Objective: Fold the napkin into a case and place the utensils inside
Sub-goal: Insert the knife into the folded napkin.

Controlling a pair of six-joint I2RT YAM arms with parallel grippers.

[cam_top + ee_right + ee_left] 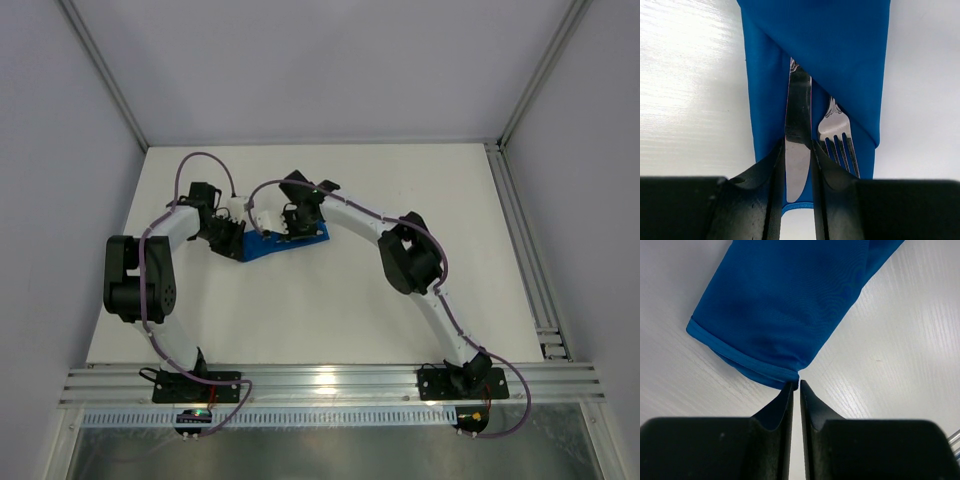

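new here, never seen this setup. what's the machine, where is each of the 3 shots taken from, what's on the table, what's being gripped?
Two robot arms are bolted at the table's near edge. The overhead view is from a fixed camera above and behind them; the other two come from cameras on each wrist, so the black prongs at the bottom are that arm's own fingers.

On the table lies a blue napkin folded into a pouch, with a knife and fork tucked partway in.

The right gripper is closed on the knife blade. The left gripper is nearly shut at the napkin's corner; whether it pinches cloth is unclear.
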